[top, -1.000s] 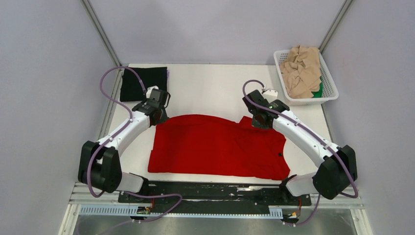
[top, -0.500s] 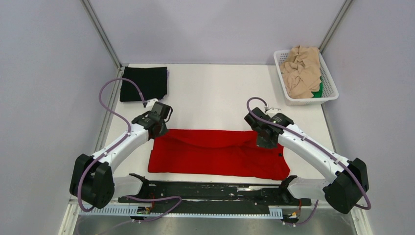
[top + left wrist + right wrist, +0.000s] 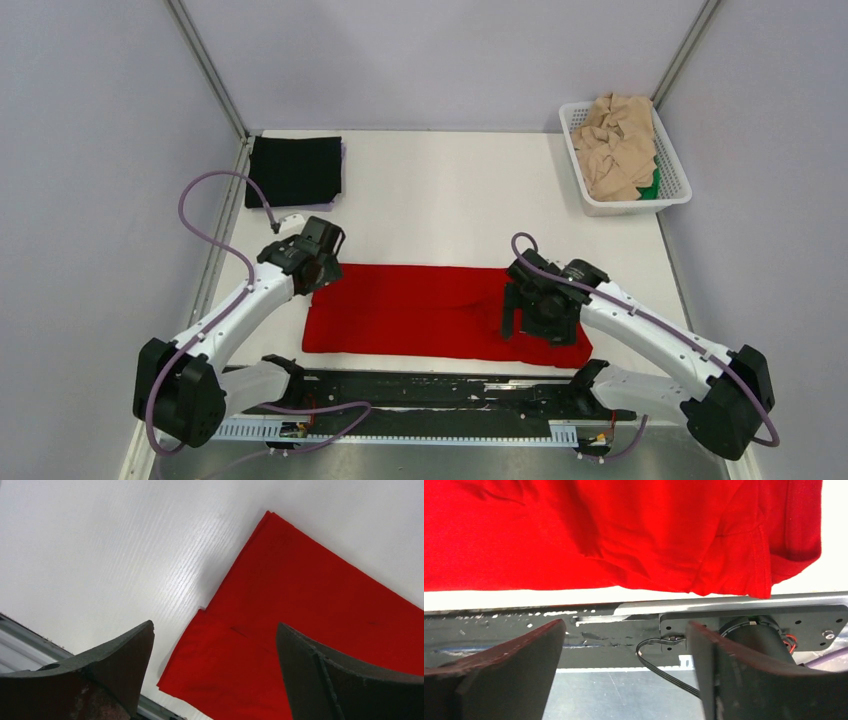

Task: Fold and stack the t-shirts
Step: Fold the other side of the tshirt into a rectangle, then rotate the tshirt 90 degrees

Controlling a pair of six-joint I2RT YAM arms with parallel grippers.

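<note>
A bright red t-shirt (image 3: 420,310) lies folded into a long band across the near middle of the table; it also shows in the left wrist view (image 3: 310,610) and the right wrist view (image 3: 624,535). My left gripper (image 3: 318,262) is open and empty above the band's far left corner. My right gripper (image 3: 535,312) is open and empty over the band's right part. A folded black t-shirt (image 3: 295,170) lies at the far left. Crumpled beige t-shirts (image 3: 618,145) and a bit of a green one (image 3: 652,185) fill the basket.
A white lattice basket (image 3: 672,170) stands at the far right. A black rail (image 3: 430,392) with the arm bases runs along the near edge, also in the right wrist view (image 3: 624,625). Metal frame posts rise at both back corners.
</note>
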